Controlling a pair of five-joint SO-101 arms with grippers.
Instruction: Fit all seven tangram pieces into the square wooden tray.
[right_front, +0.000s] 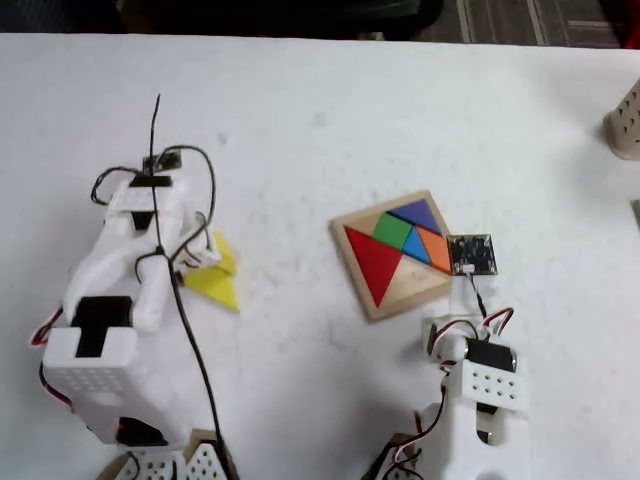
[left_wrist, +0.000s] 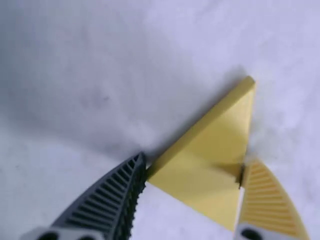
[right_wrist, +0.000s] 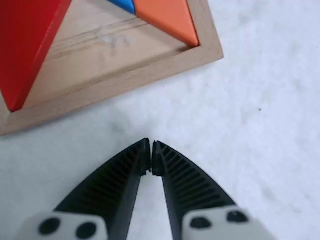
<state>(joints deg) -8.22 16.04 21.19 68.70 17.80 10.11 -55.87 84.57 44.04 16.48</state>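
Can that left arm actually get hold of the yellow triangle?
Looks like yes: the left gripper has its fingers touching the yellow triangle on two sides, with nothing in between.

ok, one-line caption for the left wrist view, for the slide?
Left gripper closed on the yellow triangle, one finger at each side, white table behind.

White table (right_front: 330, 110) — dark beyond (far edge)
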